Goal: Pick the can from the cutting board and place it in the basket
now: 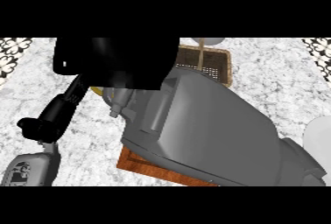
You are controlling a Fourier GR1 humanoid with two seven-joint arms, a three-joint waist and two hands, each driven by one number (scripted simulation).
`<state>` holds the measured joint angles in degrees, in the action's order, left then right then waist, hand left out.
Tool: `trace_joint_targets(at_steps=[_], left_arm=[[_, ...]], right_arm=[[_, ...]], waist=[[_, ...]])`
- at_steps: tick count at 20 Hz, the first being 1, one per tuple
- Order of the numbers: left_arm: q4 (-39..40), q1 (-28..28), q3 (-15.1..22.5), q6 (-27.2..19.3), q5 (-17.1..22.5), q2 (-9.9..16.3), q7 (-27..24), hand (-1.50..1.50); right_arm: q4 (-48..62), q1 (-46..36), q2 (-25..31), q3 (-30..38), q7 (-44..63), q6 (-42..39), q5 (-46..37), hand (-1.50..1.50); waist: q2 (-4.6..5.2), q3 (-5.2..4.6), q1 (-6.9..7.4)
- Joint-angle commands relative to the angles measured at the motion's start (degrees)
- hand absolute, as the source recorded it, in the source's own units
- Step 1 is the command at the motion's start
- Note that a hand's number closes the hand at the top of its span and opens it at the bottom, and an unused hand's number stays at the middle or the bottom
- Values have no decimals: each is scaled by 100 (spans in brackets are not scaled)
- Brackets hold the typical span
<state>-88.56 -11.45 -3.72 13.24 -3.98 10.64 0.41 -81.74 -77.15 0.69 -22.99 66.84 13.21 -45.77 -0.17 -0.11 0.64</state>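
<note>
Head view: one big grey forearm (pixel 213 135) fills the middle. It comes in from 5 o'clock and points to 11 o'clock. At its end is the right hand (pixel 116 61), a big black shape close to the view. I cannot tell if it is wide, narrow or holding something.

Just under that hand, a small pale round-sided thing (pixel 116 101) peeks out. It may be the can, but I cannot tell for sure.

There is one basket (pixel 226 65) at 12 o'clock. It is brown and square, with a thin tan line across the top. The part of its inside that shows is dark mesh. The arm hides its near side.

There is one cutting board (pixel 145 168) at 6 o'clock. It is flat red-brown wood, and only a corner sticks out from under the arm.

The left hand (pixel 40 124) is at 8 o'clock, black, above its grey wrist. I cannot tell how it is set.

The counter (pixel 284 78) is white stone with grey specks.
</note>
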Motion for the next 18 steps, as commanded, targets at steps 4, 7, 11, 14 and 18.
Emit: trace_joint_targets(at_steps=[4,7,11,14,18], left_arm=[[-101,132,78,-43,-67,-80,-31,0],[8,59,-34,-34,-33,-14,-10,0],[-570,231,116,-48,-66,-70,257,0],[-546,140,-67,58,93,52,291,0],[-249,-34,106,-169,-146,-190,234,0]], right_arm=[[1109,-439,30,1063,239,454,-522,150],[1410,-398,243,1389,-114,345,-529,150],[1514,-74,208,1615,-400,373,-516,150],[1628,189,431,1897,-900,273,-210,150],[1909,395,589,2133,-1673,333,62,150]], waist=[[24,5,23],[30,7,-7],[9,12,1],[16,12,-12],[29,11,-34]])
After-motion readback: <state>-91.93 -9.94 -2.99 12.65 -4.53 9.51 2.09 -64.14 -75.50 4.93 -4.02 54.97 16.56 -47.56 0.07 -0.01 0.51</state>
